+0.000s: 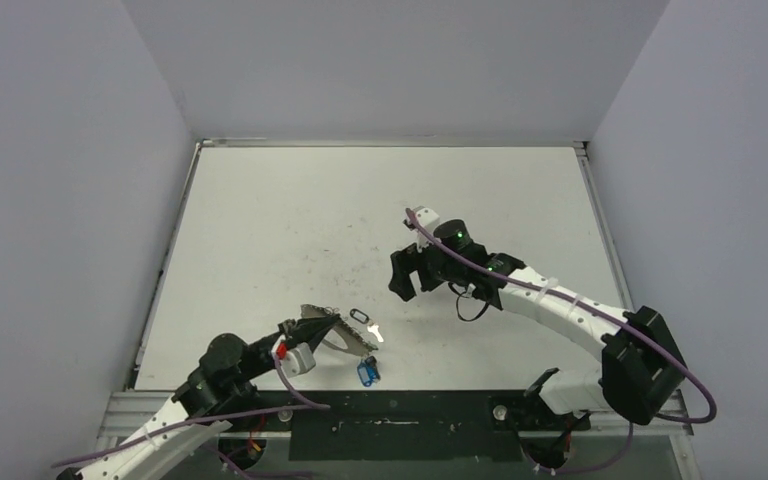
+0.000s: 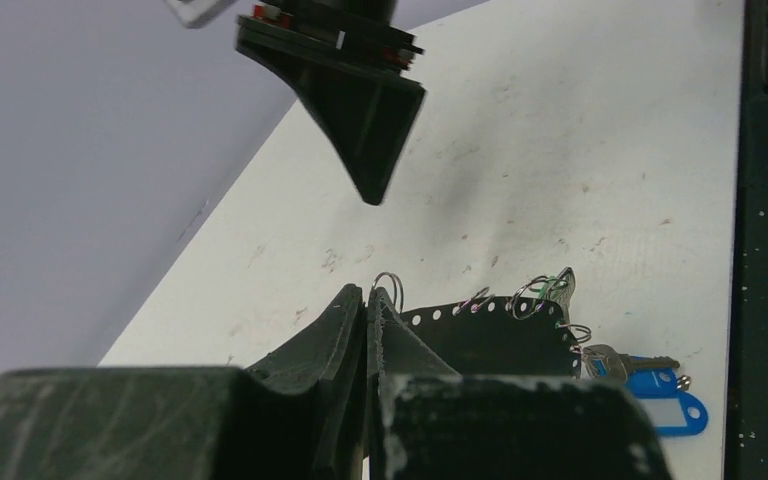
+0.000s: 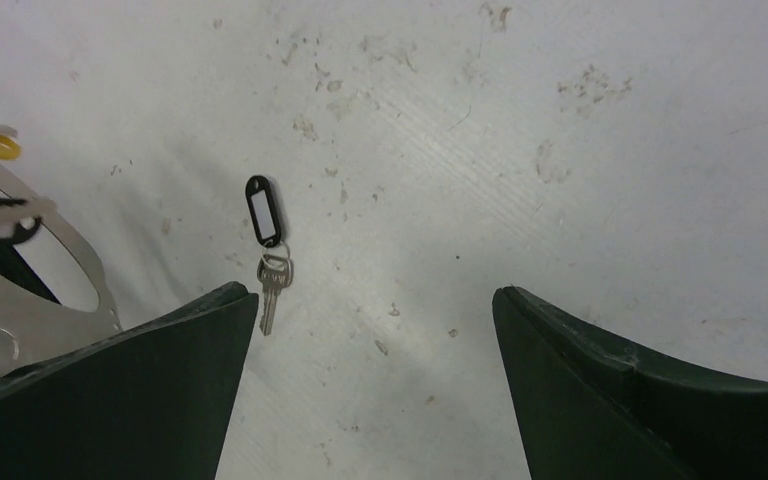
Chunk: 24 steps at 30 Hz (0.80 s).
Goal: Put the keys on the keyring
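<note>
Left fingers are pinching the keyring at lower centre of the overhead view, seemingly steadying it for loading. Right fingers are hovering spread wide over the black-tagged key, which is lying loose on the worktop just beside the ring. The blue-tagged key is hanging from the keyring.

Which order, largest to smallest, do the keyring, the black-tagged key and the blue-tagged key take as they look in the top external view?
1. The keyring, clearly the largest.
2 and 3. The black-tagged key and the blue-tagged key look about alike. The black-tagged one lies stretched out and seems slightly longer, but this is too close to rank.
</note>
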Each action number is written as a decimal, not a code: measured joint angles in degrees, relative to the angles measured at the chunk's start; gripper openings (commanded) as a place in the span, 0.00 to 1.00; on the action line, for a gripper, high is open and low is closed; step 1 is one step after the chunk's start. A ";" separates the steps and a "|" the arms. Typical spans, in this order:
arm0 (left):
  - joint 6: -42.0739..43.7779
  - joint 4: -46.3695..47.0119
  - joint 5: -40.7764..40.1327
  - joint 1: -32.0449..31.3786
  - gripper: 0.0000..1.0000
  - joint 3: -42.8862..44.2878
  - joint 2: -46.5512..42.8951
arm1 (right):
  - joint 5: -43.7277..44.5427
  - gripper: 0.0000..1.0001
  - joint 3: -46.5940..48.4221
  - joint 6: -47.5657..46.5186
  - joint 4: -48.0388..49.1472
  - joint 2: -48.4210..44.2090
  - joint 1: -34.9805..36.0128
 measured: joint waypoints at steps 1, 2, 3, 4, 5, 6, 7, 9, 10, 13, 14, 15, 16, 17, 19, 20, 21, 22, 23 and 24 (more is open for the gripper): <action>-0.28 -2.40 -1.49 -0.02 0.00 1.20 -1.01 | -0.04 0.86 0.63 0.15 -0.87 1.62 0.42; -0.68 -4.83 -2.97 -0.02 0.00 2.54 -1.64 | 0.04 0.84 1.51 0.26 -1.99 3.30 0.94; -1.05 -7.15 -4.42 -0.02 0.00 3.96 -1.86 | 0.13 0.81 2.51 0.33 -3.06 4.87 1.55; -1.22 -9.25 -5.73 -0.02 0.00 5.33 -1.86 | 0.20 0.78 3.43 0.33 -3.91 6.34 2.29; -1.40 -11.23 -6.93 -0.02 0.00 6.58 -1.86 | 0.39 0.75 4.24 0.33 -4.68 7.72 3.08; -1.46 -13.16 -8.04 -0.02 0.00 7.72 -1.86 | 0.46 0.70 4.79 0.31 -5.11 8.66 3.78; -1.49 -15.06 -9.09 -0.02 0.00 8.76 -1.86 | 0.55 0.66 5.33 0.35 -5.57 9.75 4.70; -1.49 -18.56 -10.71 -0.02 0.00 10.45 -1.90 | 0.44 0.61 6.01 0.66 -6.19 11.85 6.51; -1.49 -19.74 -11.30 -0.02 0.00 10.95 -1.97 | 0.31 0.58 6.10 0.74 -6.23 12.61 6.99; -1.49 -24.00 -12.57 -0.02 0.00 12.41 -2.16 | -0.33 0.56 6.69 1.22 -6.43 15.72 8.57; -1.49 -25.18 -12.85 -0.02 0.00 12.74 -2.16 | -0.57 0.55 6.91 1.40 -6.40 16.94 8.92; -1.49 -26.16 -13.03 -0.02 0.00 12.96 -2.16 | -0.79 0.55 7.13 1.51 -6.34 18.08 9.16; -1.49 -26.86 -13.14 -0.02 0.00 13.09 -2.16 | -0.92 0.55 7.32 1.62 -6.40 18.93 9.35; -1.49 -27.61 -13.18 -0.02 0.00 13.18 -2.16 | -0.96 0.55 7.69 1.66 -6.64 19.91 9.79; -1.49 -28.98 -13.25 -0.02 0.00 13.27 -2.21 | -0.26 0.55 8.83 1.60 -7.23 21.55 10.58; -1.49 -29.20 -13.27 -0.02 0.00 13.27 -2.21 | 0.74 0.55 9.60 1.42 -7.65 22.27 11.23; -1.49 -29.51 -13.27 -0.02 0.00 13.29 -2.21 | 1.99 0.54 10.40 1.14 -8.07 22.86 12.15; -1.49 -29.79 -13.27 -0.02 0.00 13.31 -2.21 | 3.37 0.53 11.08 0.87 -8.44 23.30 13.29; -1.49 -30.05 -13.27 -0.02 0.00 13.35 -2.21 | 4.94 0.52 11.76 0.50 -9.01 23.56 14.58; -1.49 -30.21 -13.27 -0.02 0.00 13.35 -2.21 | 6.49 0.51 12.37 0.09 -9.53 23.74 15.96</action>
